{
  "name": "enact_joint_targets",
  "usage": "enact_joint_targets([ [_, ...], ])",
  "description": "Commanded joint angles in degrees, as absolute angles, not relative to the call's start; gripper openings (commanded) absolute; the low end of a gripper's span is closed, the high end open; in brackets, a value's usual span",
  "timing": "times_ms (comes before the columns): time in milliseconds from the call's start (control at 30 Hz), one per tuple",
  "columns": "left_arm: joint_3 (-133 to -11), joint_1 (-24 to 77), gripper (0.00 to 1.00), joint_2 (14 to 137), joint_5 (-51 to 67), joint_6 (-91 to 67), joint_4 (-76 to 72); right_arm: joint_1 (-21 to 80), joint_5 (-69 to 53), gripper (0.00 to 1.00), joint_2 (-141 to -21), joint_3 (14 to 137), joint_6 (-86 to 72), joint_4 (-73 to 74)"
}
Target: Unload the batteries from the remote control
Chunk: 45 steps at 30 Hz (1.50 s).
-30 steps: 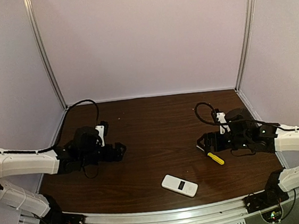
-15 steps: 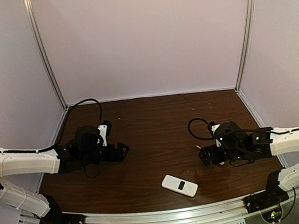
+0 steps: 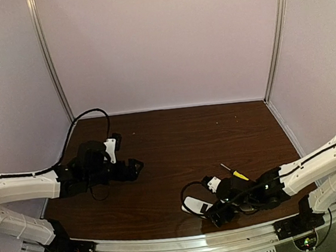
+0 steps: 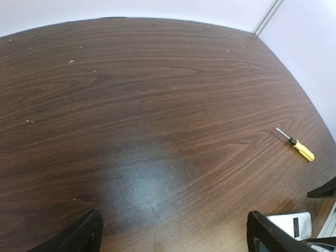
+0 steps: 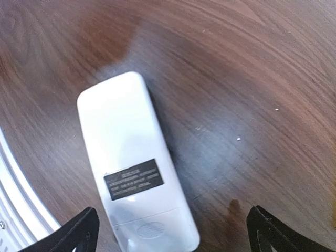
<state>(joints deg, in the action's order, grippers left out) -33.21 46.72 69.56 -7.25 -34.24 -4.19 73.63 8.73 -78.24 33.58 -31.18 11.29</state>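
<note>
- The remote (image 5: 134, 163) sits lower centre of the top view; batteries out of sight, we guess inside.
- Our right gripper (image 5: 173, 236) hovers over it, spread wide, empty; left gripper (image 4: 173, 237) spread too, centre-left.
- We're on the reach; next we'd lower and clamp the remote.

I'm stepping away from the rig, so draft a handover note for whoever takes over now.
Left end effector: open, empty, over the table at left.
Right end effector: open, empty, above the remote, not closed on it.
Remote lies flat near the front edge; screwdriver beyond it.
Done: nothing; no batteries in sight.
Left: open the remote, remove the batteries.
</note>
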Motion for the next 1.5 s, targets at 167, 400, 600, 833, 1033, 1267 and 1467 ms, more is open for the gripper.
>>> enact_joint_targets([
  [167,-31.2,47.1,0.97,65.0,-6.5,-34.3,-1.6,78.8,9.7,1.0,-83.6,32.7,-30.2,5.8],
  [400,-30.0,47.1,0.97,60.7,-6.6,-34.5,0.5,79.4,11.5,0.96,-84.5,31.9,-30.5,4.9],
  [600,-29.5,47.1,0.97,58.1,-6.5,-34.5,2.9,79.8,12.4,0.79,-84.8,31.4,-31.5,5.1],
  [833,-28.4,47.1,0.97,55.0,-4.7,-34.2,3.3,80.2,12.7,0.59,-88.8,32.8,-31.8,5.4],
  [1033,-28.3,47.1,0.97,55.1,-2.6,-34.0,3.2,80.4,13.6,0.44,-89.5,34.0,-31.7,5.4],
  [1267,-27.8,47.1,0.97,54.3,2.1,-33.7,1.4,80.5,17.3,0.35,-85.1,35.5,-29.8,6.1],
  [1467,-27.7,47.1,0.98,55.9,12.3,-32.9,-3.6,80.5,22.0,0.35,-79.1,34.3,-25.9,2.2],
])
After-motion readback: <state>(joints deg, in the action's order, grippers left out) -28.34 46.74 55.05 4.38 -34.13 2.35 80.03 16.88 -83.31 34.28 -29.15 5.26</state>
